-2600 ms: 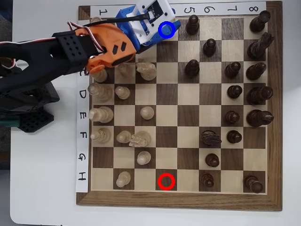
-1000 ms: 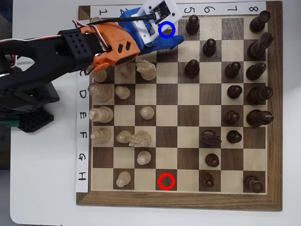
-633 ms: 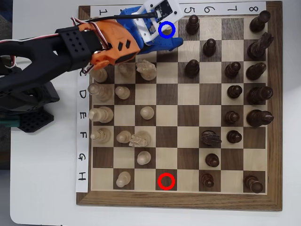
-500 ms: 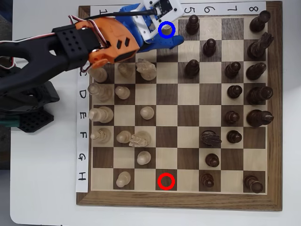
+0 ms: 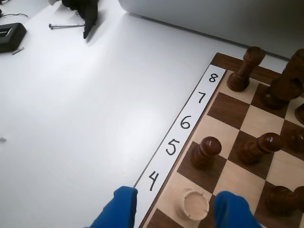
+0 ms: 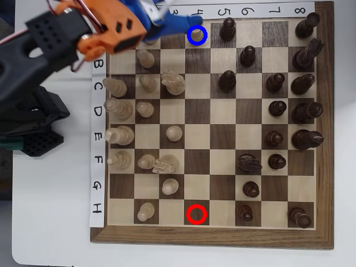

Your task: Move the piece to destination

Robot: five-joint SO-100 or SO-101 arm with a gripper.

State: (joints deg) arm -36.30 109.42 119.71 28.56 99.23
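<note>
While the piece (image 6: 196, 35) is standing free inside the blue ring (image 6: 197, 34), the claw (image 5: 173, 209) is gaping empty, fingertips cut off below.

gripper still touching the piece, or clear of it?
Apart. In the wrist view the piece stands alone between the blue fingers, board showing on either side; gripper open.

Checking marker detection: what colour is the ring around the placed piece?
Blue ring, clearest in the overhead view.
</note>
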